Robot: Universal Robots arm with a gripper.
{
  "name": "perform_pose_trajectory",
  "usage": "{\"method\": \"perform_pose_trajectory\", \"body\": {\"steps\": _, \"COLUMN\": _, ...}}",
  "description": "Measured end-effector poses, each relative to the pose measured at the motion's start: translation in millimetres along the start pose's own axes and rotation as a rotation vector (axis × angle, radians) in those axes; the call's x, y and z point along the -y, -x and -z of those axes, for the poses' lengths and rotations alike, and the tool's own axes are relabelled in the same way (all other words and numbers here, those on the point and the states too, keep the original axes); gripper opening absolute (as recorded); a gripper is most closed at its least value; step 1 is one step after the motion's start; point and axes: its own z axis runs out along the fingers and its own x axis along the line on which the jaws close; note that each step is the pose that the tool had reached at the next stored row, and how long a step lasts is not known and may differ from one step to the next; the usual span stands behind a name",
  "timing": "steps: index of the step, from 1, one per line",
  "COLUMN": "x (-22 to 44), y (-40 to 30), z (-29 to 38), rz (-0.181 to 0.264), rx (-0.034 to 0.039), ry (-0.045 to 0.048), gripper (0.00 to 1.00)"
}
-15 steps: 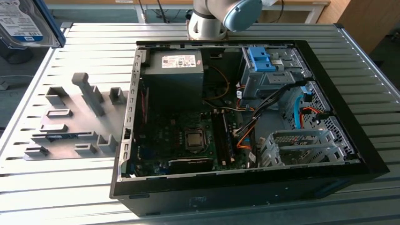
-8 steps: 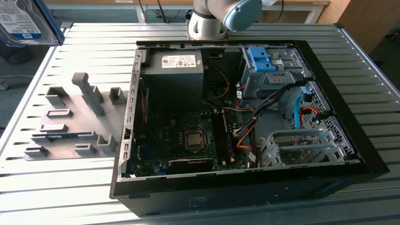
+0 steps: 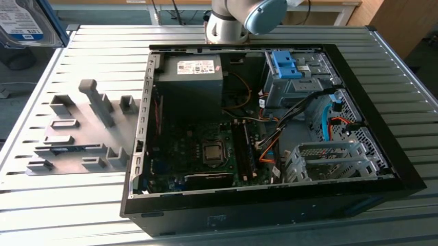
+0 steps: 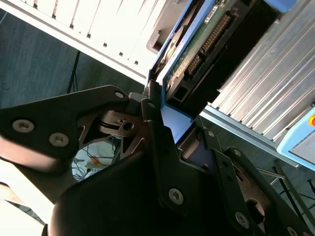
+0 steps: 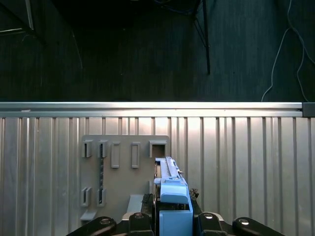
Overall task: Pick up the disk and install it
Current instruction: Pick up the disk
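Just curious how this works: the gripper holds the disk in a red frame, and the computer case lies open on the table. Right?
Not quite: the frame is blue, not red, as both wrist views show. The gripper does hold the disk, and in the exterior view the case lies open on the table.

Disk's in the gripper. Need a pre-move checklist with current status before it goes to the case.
1. Grip: ok, the gripper is shut on the bright blue plastic carrier frame of the silver-metal disk.
2. Disk clear of the grey slotted holder plate: ok, held above it in the first wrist view.
3. Black computer case open: ok, interior exposed.
4. Silver perforated drive cage free: ok, it looks empty.
5. Orange and black cables clear of that cage: cannot tell, they run close beside it.
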Motion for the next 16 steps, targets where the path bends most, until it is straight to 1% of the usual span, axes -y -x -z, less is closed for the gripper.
{"method": "perform_pose_trajectory", "body": {"steps": 6, "x": -0.1, "y": 0.2, "z": 4.5, "rz": 0.000, "rx": 0.0000, "ry": 0.0000, "gripper": 0.36}}
{"method": "perform_pose_trajectory", "body": {"steps": 16, "x": -0.4, "y": 0.8, "z": 17.0, "rz": 0.000, "rx": 0.0001, "ry": -0.0001, "gripper": 0.36}}
